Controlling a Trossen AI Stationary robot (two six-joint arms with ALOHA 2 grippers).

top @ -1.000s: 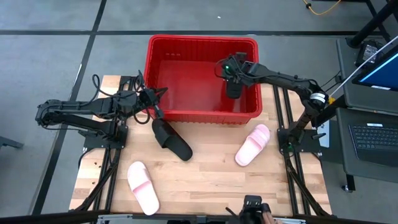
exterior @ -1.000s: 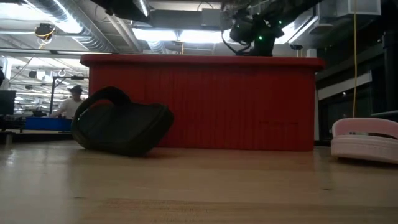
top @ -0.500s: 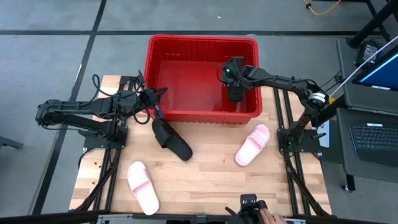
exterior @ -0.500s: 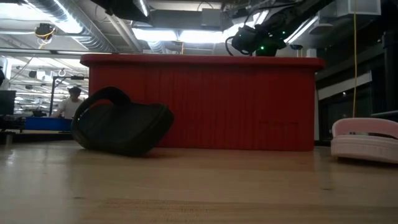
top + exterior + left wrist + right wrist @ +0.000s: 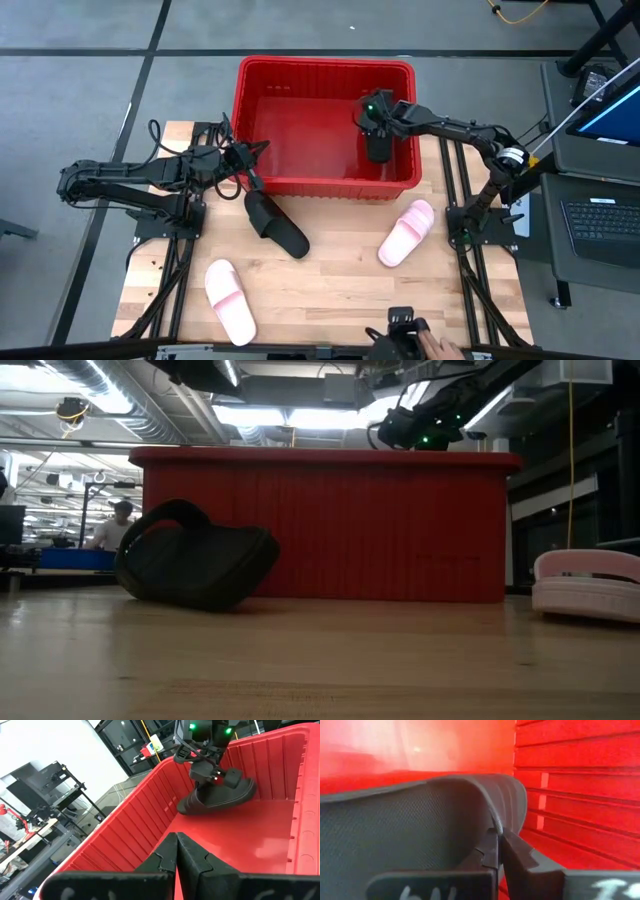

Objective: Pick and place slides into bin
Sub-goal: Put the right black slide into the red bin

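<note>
From above, the red bin (image 5: 326, 125) sat at the far edge of the wooden surface (image 5: 330, 290). The right gripper (image 5: 377, 130) reached inside the bin near its right wall, jaws pinched on the strap of a black slide (image 5: 377, 146). The left gripper (image 5: 250, 178) hovered above the bin's near-left rim, jaws closed on nothing. A second black slide (image 5: 275, 225) lay on the surface just beside it. One pink slide (image 5: 407, 232) lay near the bin's right front corner, another pink slide (image 5: 230, 300) toward the near left.

At surface level, the second black slide (image 5: 195, 565) lay tilted in front of the bin (image 5: 325, 525), and a pink slide (image 5: 588, 585) showed at the right edge. A person sat far behind.

The left wrist view looked over the rim into the bin (image 5: 145, 815), where the right gripper (image 5: 207, 770) held the black slide (image 5: 220, 797) with its sole above the floor.

The right wrist view showed the jaws clamped on the black slide's (image 5: 410, 825) ribbed strap, the slotted red wall (image 5: 580, 805) close behind.
</note>
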